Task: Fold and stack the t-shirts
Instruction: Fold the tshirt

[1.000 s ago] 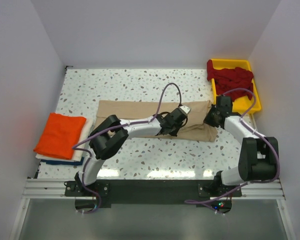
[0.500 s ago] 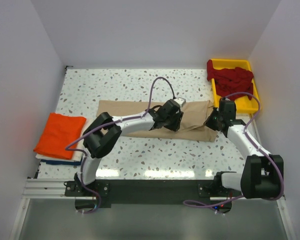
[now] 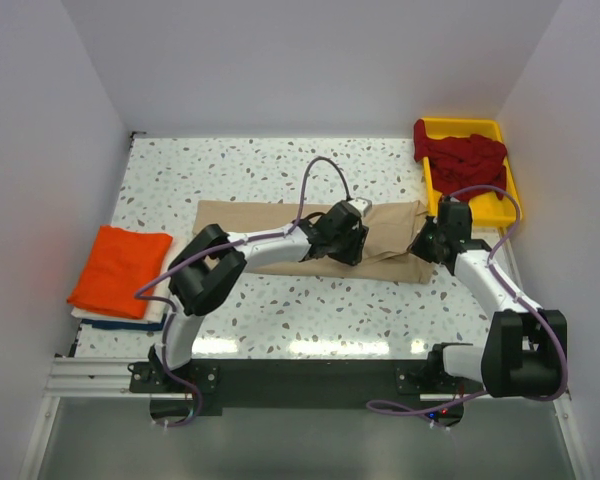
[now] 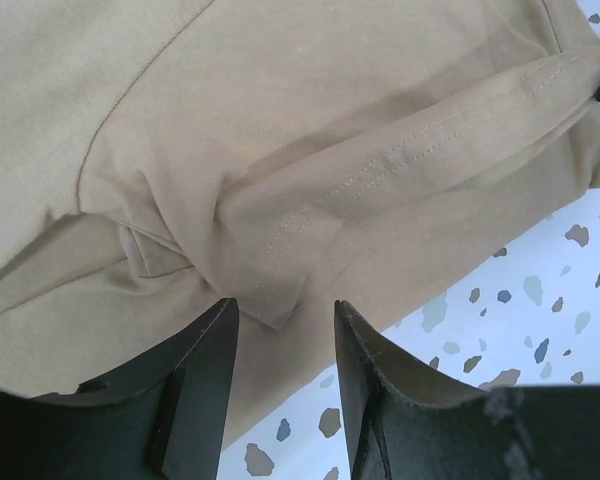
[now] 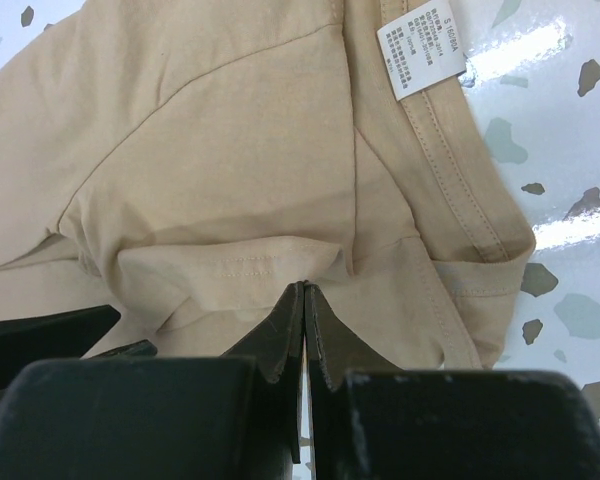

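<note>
- Top view: one beige t-shirt [image 3: 245, 215] lay flat on the surface [image 3: 280, 170], with the left hand [image 3: 342, 240] and the right hand [image 3: 421, 243] both on it; one orange t-shirt [image 3: 120, 268] topped the left pile; dark red t-shirts [image 3: 462, 155], number unclear, filled one yellow tray [image 3: 510, 205].
- Left wrist: the fingers [image 4: 205, 360] stood apart around a hem fold.
- Right wrist: the fingers [image 5: 280, 340] were pressed together, pinching the cloth; one white label [image 5: 420, 50], unreadable.

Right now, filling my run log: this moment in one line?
left pincer: open, at beige t-shirt | right pincer: shut on beige t-shirt
</note>
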`<state>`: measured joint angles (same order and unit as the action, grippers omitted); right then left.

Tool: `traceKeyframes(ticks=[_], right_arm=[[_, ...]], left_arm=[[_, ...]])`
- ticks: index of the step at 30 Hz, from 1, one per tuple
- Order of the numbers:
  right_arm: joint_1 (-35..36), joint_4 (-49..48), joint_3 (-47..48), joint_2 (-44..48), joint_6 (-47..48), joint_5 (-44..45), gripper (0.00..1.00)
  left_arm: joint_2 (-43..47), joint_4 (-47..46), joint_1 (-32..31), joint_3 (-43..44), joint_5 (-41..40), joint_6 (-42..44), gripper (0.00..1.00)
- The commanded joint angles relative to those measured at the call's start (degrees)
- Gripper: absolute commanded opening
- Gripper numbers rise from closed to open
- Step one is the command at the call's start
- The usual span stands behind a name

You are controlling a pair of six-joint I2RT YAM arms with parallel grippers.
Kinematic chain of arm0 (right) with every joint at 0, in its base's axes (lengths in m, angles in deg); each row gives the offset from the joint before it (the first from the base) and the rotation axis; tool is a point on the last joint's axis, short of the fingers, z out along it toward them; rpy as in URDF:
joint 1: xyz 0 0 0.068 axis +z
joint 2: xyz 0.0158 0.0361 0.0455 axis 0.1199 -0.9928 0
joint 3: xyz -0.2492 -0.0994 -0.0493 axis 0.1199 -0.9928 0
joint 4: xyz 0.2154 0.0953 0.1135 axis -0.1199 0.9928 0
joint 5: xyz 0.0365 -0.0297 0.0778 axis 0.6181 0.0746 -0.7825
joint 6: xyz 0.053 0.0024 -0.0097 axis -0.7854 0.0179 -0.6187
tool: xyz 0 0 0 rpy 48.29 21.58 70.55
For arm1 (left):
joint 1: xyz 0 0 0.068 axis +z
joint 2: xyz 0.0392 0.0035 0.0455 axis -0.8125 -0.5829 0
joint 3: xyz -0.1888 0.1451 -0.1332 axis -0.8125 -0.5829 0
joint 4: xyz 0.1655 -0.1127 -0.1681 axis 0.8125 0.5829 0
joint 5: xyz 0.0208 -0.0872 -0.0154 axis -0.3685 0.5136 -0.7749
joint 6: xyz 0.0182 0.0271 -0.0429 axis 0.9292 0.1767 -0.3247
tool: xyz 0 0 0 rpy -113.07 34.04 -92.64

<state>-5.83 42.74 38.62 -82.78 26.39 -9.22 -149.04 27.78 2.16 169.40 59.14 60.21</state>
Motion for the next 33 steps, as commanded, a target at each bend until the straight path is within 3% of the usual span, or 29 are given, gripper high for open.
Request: traceKeyframes(ticks=[1,15,28,33], right_arm=[[-0.09,-0.78,-0.15,0.05,0.55,-0.99,0.00],[-0.09,-1.65,-0.67,-0.13,0.46,-1.52,0.00],[-0.09,-0.87,-0.50,0.14,0.82,-1.34,0.00],[-0.09,-0.43,-0.58,0.40,0.99,-1.34,0.00]], left_arm=[[-0.97,-0.96,-0.02,0.85,0.21,-0.86,0.49],[-1.94,-2.45,-0.02,0.76,1.17,-1.66,0.45],[-1.76,-2.19,-0.02,1.46,0.30,-1.39,0.12],[0.17,-1.84,0.41,1.03,0.21,-1.48,0.05]])
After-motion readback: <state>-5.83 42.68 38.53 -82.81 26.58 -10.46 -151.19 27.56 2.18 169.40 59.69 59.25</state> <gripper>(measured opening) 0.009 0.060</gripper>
